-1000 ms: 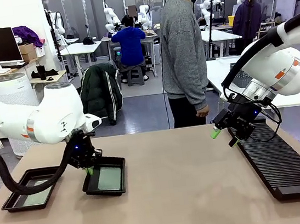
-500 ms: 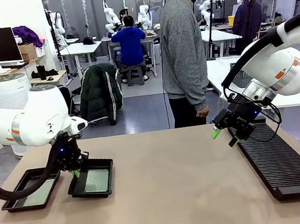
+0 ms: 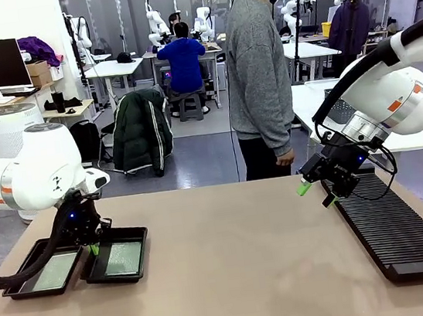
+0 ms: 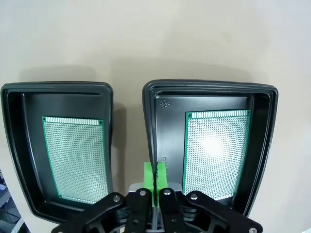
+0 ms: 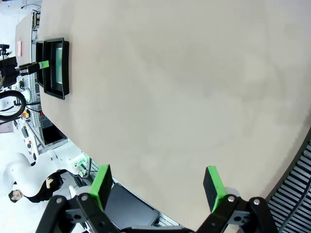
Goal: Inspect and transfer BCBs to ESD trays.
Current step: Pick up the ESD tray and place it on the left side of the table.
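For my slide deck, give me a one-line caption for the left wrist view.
Left claw shut on the wall of one black tray, beside a second tray, each holding a green board.

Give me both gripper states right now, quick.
Left gripper: shut on the left wall of the right-hand small glossy black plastic tray holding a green circuit board.
Right gripper: open, holding nothing.

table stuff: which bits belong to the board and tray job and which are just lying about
Part of the job:
- two ESD trays, side by side
- a BCB lying in each
- left claw, shut on the right-hand tray's rim
- right claw, open

Just lying about:
- long black slotted rack
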`<state>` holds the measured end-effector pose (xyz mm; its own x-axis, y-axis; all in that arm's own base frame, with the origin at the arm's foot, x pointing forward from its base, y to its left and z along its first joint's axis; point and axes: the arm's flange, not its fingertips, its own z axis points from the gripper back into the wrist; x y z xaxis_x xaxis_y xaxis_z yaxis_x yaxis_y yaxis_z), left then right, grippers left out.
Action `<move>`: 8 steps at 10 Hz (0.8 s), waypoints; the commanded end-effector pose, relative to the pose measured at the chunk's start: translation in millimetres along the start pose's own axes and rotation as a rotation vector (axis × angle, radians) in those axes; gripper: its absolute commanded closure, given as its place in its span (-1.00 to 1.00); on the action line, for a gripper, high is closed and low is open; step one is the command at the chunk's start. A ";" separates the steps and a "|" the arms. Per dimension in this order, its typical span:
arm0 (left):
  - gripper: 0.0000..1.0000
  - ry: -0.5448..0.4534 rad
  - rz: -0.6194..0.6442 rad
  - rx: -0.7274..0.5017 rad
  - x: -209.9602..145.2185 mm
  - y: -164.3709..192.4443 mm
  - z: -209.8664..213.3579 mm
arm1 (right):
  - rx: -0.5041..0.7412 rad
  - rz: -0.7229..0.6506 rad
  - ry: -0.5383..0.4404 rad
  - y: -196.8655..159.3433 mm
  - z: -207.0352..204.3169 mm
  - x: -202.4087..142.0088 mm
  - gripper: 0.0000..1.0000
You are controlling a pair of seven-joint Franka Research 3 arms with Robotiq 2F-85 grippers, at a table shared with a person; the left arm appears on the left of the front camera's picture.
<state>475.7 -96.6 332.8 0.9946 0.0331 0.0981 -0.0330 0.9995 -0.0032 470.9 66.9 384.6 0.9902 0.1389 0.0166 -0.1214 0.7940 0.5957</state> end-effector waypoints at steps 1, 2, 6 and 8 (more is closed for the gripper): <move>0.94 0.010 -0.008 0.001 -4.0 10.6 -0.1 | -0.010 -0.009 0.007 1.2 -0.7 2.5 -1.00; 0.94 0.008 -0.002 0.004 -3.0 12.8 -1.0 | -0.010 -0.009 0.007 1.2 -0.7 2.5 -1.00; 0.94 0.015 0.005 0.026 2.3 9.0 -7.1 | -0.010 -0.009 0.007 1.2 -0.7 2.5 -1.00; 0.89 0.027 -0.008 0.033 3.0 5.9 -9.0 | -0.010 -0.009 0.007 1.2 -0.7 2.5 -1.00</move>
<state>476.6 -90.4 324.8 0.9960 0.0385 0.0811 -0.0391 0.9992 0.0056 470.9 66.9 384.6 0.9902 0.1389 0.0166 -0.1213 0.7940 0.5957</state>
